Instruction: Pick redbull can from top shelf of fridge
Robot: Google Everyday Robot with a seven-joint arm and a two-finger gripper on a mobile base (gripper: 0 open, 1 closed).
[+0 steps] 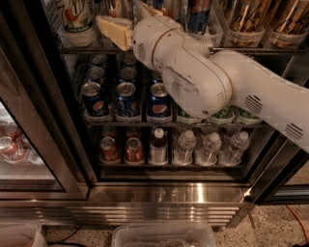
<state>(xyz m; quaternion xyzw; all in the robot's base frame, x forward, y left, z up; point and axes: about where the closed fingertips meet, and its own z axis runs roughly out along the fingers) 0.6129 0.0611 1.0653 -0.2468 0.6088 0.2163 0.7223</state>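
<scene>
I see my gripper (124, 21) up at the top shelf (251, 49) of the fridge (53, 120), left of a redbull can (198, 14). One rack down, Pepsi cans (126, 99) stand left of green cans (223, 114); water bottles (208, 147) sit lowest, right.

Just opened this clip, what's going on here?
The robot's arm reaches into the fridge, with its gripper up at the top shelf among the tall cans. A blue redbull can stands in a clear bin just beside the wrist. Whether the gripper holds anything cannot be seen. Pepsi cans sit on the rack below.
</scene>
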